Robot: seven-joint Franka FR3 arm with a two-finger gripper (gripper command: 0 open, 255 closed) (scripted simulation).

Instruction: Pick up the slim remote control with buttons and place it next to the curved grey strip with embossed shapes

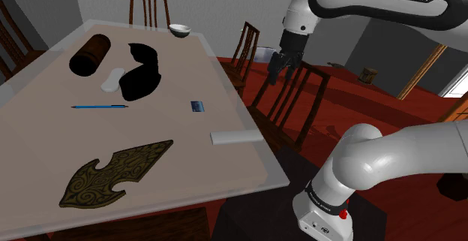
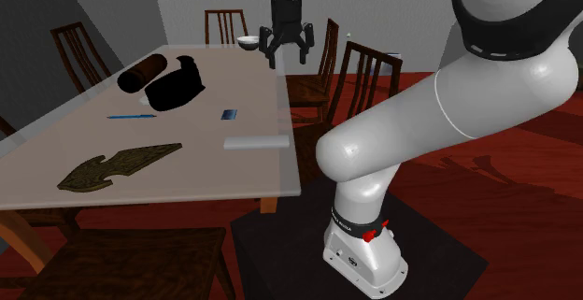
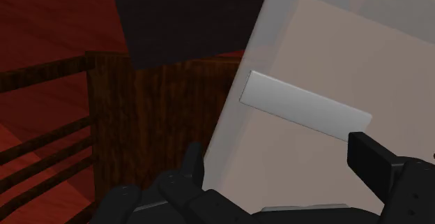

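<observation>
Two black fingers of the gripper stand apart, empty, above a chair right of centre in the shoulder view. We see the grey remote at the table's edge, mid-frame, and the pale curved strip upper left; the wrist view adds the remote's plain top face.

Slim grey remote by the table edge, black hand, jaws apart, above a chair alongside.
</observation>
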